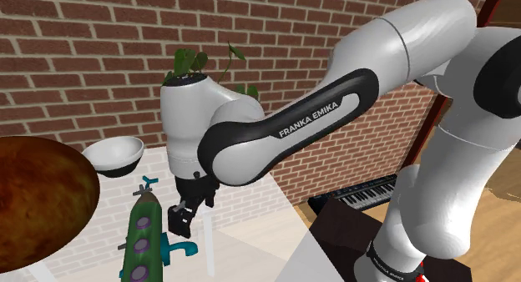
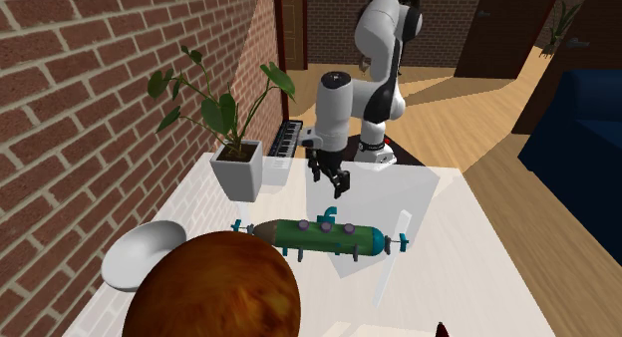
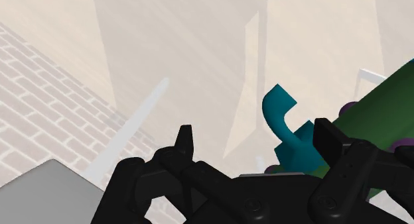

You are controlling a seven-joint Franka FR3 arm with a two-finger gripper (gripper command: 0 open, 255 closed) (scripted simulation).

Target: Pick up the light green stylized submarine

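Your tool (image 2: 334,181) hangs above the white worktop (image 2: 468,275) with its fingers spread and nothing between them. The dark green submarine (image 2: 319,235) lies on the worktop just beside the tool, its teal periscope (image 3: 282,113) close to one finger. Past the submarine you have a white bowl (image 2: 145,253) and a large mottled brown ball (image 2: 214,290). A potted plant (image 2: 237,146) stands by the brick wall (image 2: 80,86).

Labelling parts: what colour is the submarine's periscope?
Teal; the periscope shows best in the wrist view.
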